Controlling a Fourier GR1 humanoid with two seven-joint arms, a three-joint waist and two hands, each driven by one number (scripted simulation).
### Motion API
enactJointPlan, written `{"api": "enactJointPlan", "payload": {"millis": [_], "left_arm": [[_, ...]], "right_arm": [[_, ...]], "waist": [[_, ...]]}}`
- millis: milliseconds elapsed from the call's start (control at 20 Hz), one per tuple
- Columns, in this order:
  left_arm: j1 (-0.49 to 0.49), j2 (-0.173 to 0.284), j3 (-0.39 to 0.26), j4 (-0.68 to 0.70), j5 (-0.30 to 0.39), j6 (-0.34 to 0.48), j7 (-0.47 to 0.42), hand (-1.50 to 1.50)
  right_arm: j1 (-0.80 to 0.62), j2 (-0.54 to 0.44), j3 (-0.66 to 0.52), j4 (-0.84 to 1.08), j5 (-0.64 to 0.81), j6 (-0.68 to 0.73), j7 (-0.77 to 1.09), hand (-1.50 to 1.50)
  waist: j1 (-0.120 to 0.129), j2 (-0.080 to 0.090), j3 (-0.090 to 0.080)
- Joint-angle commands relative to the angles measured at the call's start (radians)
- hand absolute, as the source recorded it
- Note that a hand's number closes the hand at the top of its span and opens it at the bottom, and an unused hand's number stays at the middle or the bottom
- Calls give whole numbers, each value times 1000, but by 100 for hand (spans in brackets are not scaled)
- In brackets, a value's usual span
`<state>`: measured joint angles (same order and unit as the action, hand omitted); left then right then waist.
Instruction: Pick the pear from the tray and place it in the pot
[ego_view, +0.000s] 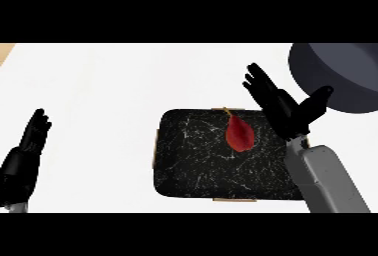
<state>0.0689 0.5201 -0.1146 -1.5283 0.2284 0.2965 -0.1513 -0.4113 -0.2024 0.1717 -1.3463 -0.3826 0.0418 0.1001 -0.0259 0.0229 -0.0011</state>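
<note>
A red pear (239, 134) lies on the black speckled tray (199, 170), toward its upper right part, stem pointing up. My right hand (284, 107) hovers just right of the pear over the tray's right edge, open with fingers straight and thumb spread toward the pot. The dark grey pot (339, 70) stands at the upper right, partly cut off by the view's edge. My left hand (26, 145) rests open at the far left, fingers up, well away from the tray.
The white counter (96, 90) stretches left of and behind the tray. A tan strip (6, 50) shows at the top left corner. The tray has small tan handles on its sides.
</note>
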Motion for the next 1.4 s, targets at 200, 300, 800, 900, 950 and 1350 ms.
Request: {"api": "enactJointPlan", "payload": {"millis": [200, 300, 800, 900, 950, 1350], "left_arm": [[-100, -73, -162, 103, 14, -155, 140, 0], [-54, -74, -167, 77, 33, -157, 156, 0], [-130, -174, -230, 142, 25, -210, 231, 0], [-182, -159, -199, 134, 51, -227, 281, 0], [-168, -168, -209, 141, 36, -217, 267, 0], [-164, -152, -180, 132, 51, -265, 269, 0]], "right_arm": [[-22, -57, 168, -13, 212, -9, 110, 150], [-92, -297, 188, -34, 473, -50, 84, 150], [134, -16, 165, -406, 614, -511, -117, -150], [123, -70, 224, -484, 680, -448, 119, -150], [107, -118, 183, -472, 649, -388, 181, -150], [-57, -135, 119, -582, 542, -199, 697, -150]], "waist": [[6, -17, -1], [-38, -45, -34], [12, -27, 1], [9, -28, 0], [9, -28, 0], [23, -27, 0]]}}
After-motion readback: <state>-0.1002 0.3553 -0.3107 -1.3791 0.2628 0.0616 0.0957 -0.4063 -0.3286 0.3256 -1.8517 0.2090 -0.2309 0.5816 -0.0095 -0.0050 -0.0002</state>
